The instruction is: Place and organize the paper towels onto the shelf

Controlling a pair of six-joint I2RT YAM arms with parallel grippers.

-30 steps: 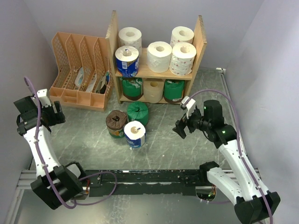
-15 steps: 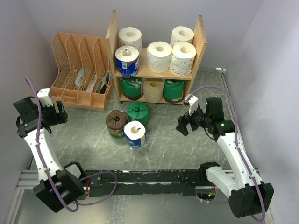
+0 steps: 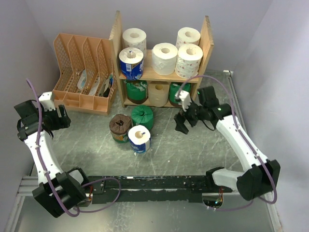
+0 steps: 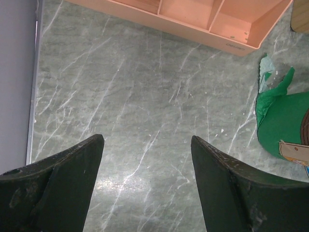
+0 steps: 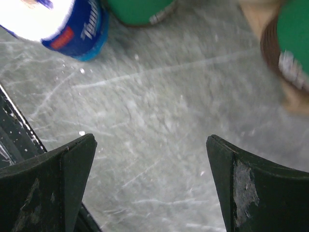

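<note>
The table (image 3: 87,145) is grey-green stone-look with pale veins, closed in by plain lilac-grey walls on three sides. At the back stands the shelf (image 3: 208,36), with a peach organizer (image 3: 84,72) touching its left panel. Five rolls fill the top tier, four white or patterned and one blue; the lower tier holds two green rolls with a cream one between them. Three more stand together on the table in front of the shelf: a brown roll (image 3: 120,128), a green roll (image 3: 142,117) and a blue roll (image 3: 139,138), the blue one nearest the arms.

The left arm bends up along the left wall, and the left gripper (image 3: 59,118) hangs over bare table just before the organizer, fingers spread wide with nothing between them. The right arm reaches in from the right, wrist near the shelf's right foot. The right gripper (image 3: 182,123) points towards the three loose rolls, near them but apart, jaws fully spread and empty. Its wrist view is blurred; a brown and green shape at the right edge may be another roll.
</note>
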